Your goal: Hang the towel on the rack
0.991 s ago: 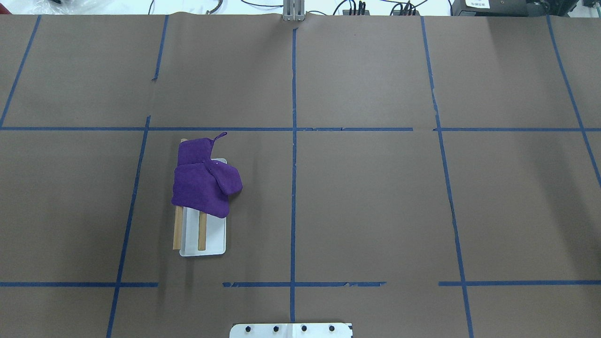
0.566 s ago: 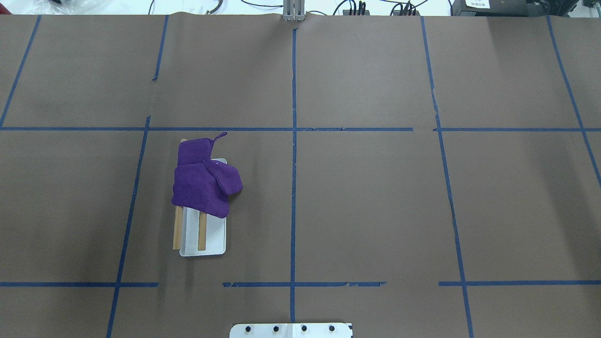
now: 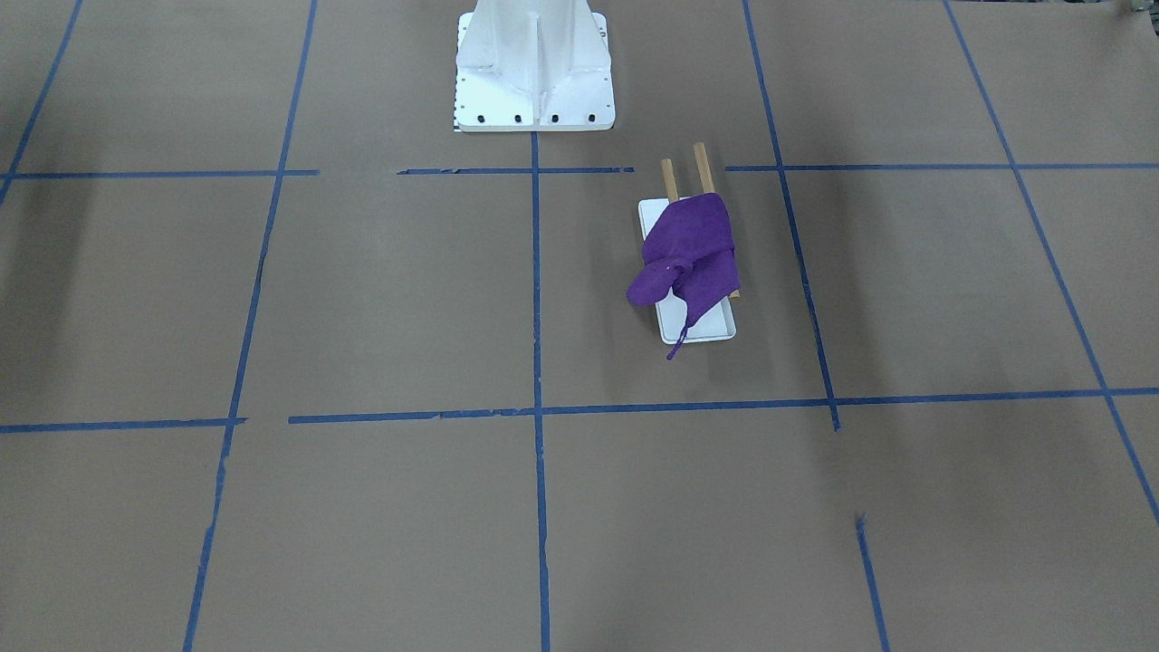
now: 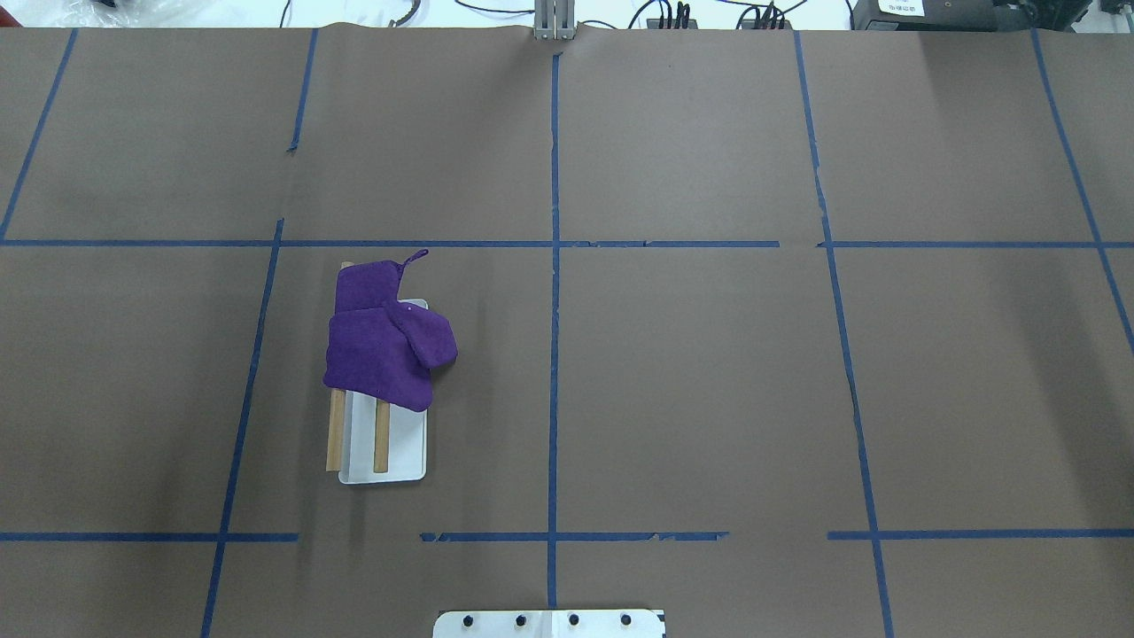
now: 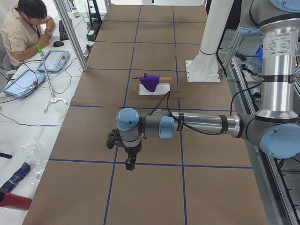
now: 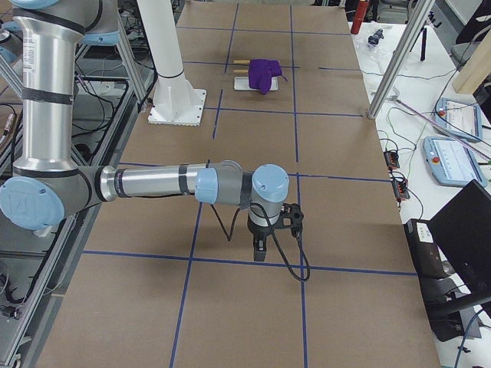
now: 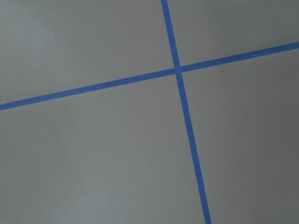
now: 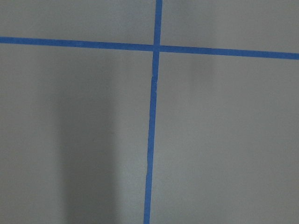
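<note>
A purple towel [image 4: 381, 346] lies draped and bunched over the two wooden rods [image 4: 335, 434] of the rack, whose white base [image 4: 403, 452] sits on the table's left half. It shows in the front view too: towel [image 3: 693, 249], rods [image 3: 699, 163], base [image 3: 702, 321]. Both grippers are far from the rack. My left gripper [image 5: 130, 165] shows only in the exterior left view and my right gripper [image 6: 259, 253] only in the exterior right view, both pointing down above the table. I cannot tell whether either is open or shut. Both wrist views show only brown paper and blue tape.
The large white bolted pedestal [image 3: 534, 72] stands at the robot's edge of the table. Blue tape lines [image 4: 554, 266] grid the brown paper. An operator [image 5: 26, 28] sits at a side desk beyond the table's far edge, with tablets and cables.
</note>
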`<act>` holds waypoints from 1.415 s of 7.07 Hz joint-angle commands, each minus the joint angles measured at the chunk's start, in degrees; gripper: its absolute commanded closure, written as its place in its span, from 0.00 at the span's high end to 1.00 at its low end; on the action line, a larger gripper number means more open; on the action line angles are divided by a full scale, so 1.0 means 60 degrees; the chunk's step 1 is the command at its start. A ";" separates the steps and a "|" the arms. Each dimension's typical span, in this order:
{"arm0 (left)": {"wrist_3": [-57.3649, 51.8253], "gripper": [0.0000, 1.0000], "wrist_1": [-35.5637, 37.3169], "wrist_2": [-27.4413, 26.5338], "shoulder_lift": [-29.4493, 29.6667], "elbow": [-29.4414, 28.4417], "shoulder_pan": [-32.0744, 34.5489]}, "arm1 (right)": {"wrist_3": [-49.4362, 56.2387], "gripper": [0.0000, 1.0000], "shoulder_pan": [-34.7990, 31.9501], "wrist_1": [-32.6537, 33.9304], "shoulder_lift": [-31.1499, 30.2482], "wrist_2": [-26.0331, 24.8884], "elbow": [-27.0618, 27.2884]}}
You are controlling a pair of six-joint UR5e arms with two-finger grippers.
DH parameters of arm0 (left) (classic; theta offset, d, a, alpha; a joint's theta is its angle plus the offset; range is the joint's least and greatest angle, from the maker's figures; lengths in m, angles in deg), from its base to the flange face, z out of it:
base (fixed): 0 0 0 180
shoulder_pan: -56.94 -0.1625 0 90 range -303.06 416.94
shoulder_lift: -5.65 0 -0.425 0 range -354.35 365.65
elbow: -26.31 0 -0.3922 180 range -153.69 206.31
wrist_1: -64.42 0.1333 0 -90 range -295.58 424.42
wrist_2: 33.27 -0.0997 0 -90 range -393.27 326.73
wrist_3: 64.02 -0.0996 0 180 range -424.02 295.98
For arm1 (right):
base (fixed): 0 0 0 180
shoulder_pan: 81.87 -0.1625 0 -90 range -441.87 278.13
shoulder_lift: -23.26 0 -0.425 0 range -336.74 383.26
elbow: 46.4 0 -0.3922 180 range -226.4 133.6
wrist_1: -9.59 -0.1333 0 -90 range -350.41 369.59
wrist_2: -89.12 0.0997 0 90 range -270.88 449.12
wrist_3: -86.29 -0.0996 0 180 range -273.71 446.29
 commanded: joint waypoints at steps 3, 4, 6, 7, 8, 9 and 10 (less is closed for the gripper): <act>-0.0017 1.00 -0.0054 -0.0024 -0.0010 0.0381 0.0001 | -0.0010 1.00 0.0014 0.0000 0.0025 0.0001 0.0039; -0.0017 1.00 -0.0054 -0.0039 -0.0039 0.0366 0.0001 | -0.0010 1.00 0.0014 0.0000 0.0025 0.0001 0.0040; -0.0003 1.00 -0.0054 -0.0024 -0.0024 0.0307 0.0001 | -0.0010 1.00 0.0000 -0.0044 0.0025 0.0001 0.0025; -0.0003 1.00 -0.0054 -0.0024 -0.0024 0.0292 0.0001 | -0.0010 1.00 0.0014 -0.0044 0.0025 0.0015 0.0025; -0.0003 1.00 -0.0054 -0.0024 -0.0024 0.0292 0.0001 | -0.0532 1.00 0.0014 -0.0044 0.0068 0.0015 0.0025; -0.0003 1.00 -0.0054 -0.0024 -0.0024 0.0292 0.0001 | -0.0668 1.00 0.0014 -0.0059 0.0069 0.0015 0.0039; -0.0003 1.00 -0.0054 -0.0024 -0.0024 0.0278 0.0001 | -0.0655 1.00 0.0014 -0.0059 0.0069 0.0015 0.0040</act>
